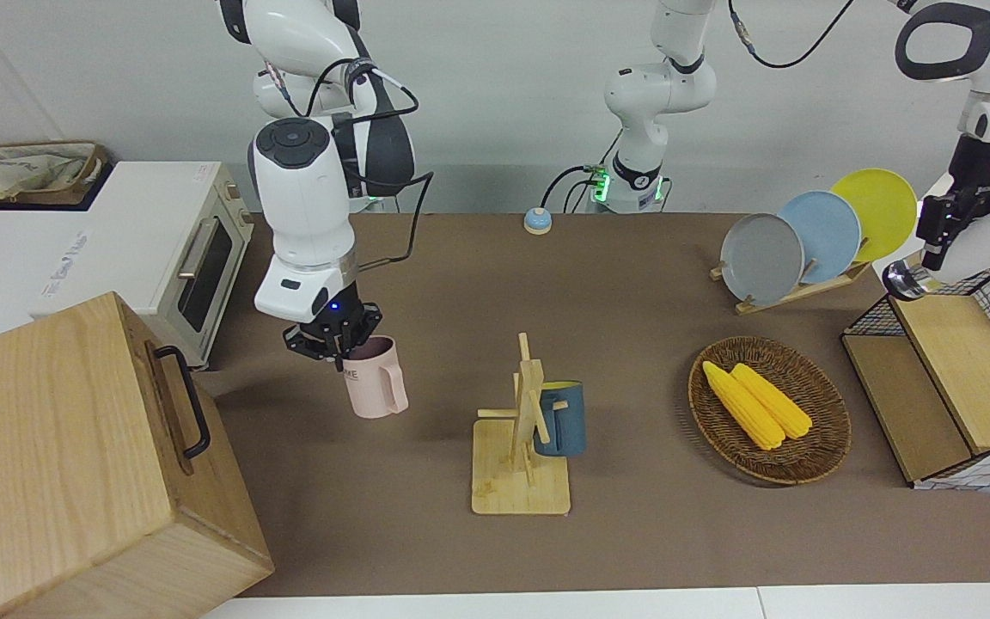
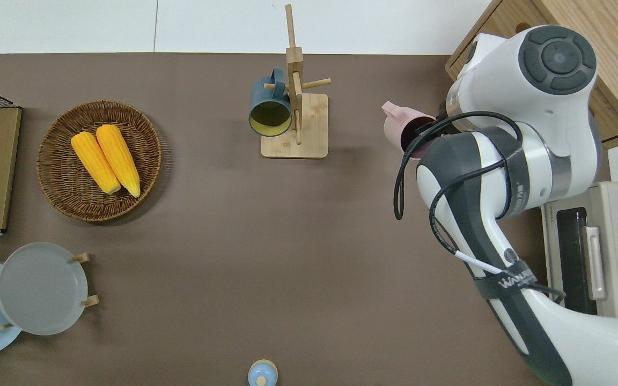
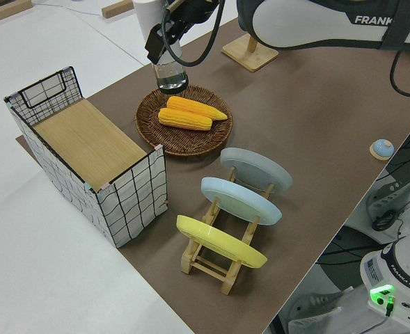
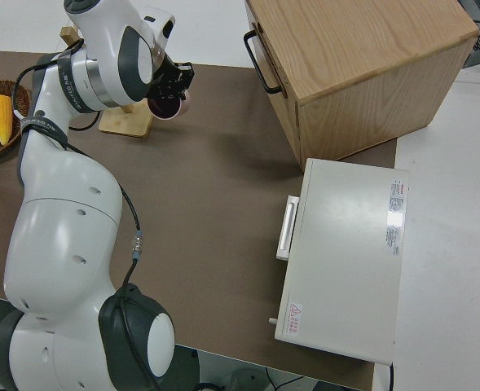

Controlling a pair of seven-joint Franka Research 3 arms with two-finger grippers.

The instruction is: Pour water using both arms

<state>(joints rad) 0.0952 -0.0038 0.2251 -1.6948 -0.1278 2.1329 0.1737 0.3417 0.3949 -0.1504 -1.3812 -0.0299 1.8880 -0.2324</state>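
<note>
Two arms work: right gripper (image 1: 333, 346) clamps a pink mug (image 1: 375, 378); left gripper (image 1: 933, 249) grips a white container with a clear end (image 3: 170, 75).

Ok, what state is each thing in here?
Pale pink mug: held off the table at its rim by the right gripper.
Dark blue mug: hanging on the wooden peg rack.
White toaster oven: door shut.
White container with clear end: gripped, raised, by the left gripper.
Three round plates: standing on edge in their stand.
</note>
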